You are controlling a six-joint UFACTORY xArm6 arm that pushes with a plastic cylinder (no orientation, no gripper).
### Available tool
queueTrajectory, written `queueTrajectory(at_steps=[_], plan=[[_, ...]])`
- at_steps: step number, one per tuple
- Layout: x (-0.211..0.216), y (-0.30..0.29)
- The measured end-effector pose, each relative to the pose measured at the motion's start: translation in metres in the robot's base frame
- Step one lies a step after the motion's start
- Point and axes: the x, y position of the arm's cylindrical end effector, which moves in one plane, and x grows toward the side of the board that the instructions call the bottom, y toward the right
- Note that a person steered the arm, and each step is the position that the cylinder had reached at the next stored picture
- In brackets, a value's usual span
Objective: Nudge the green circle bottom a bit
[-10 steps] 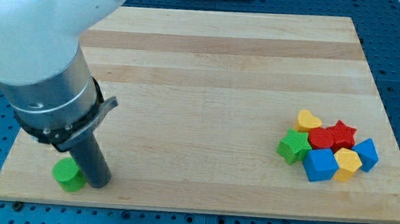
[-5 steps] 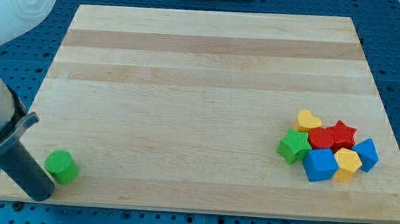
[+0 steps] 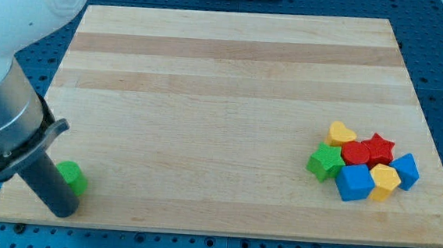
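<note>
rod end, my tip (image 3: 65, 211), down on the pale wooden board (image 3: 233, 70) near its bottom-left corner, planted at the lower left of the small green round block (image 3: 71, 177) and partly hiding it. no pincer on this arm, only the straight dark rod, so nothing to release or clench. green circle sitting close to the board's bottom edge, with only a narrow strip of wood below it. far off at the view's right, a tight cluster: yellow heart (image 3: 342, 134), red star (image 3: 379, 146), a red block (image 3: 355, 154) of unclear shape, green star (image 3: 326, 162), two blue blocks (image 3: 354, 182) (image 3: 406, 170), another yellow block (image 3: 385, 181). well clear of the work.

to nudge downward properly, probably best to swing round to the top side of the circle first, skirting its left flank without brushing it. then a short, centred push toward the view's bottom, stopped early. too long a stroke likely sends the block off the edge; an off-centre contact likely rolls it sideways.
</note>
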Motion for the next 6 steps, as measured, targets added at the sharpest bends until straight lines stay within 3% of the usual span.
queueTrajectory(at_steps=[2,4,6], plan=[[-0.003,-0.010],[0.006,0.085],[0.005,0.225]])
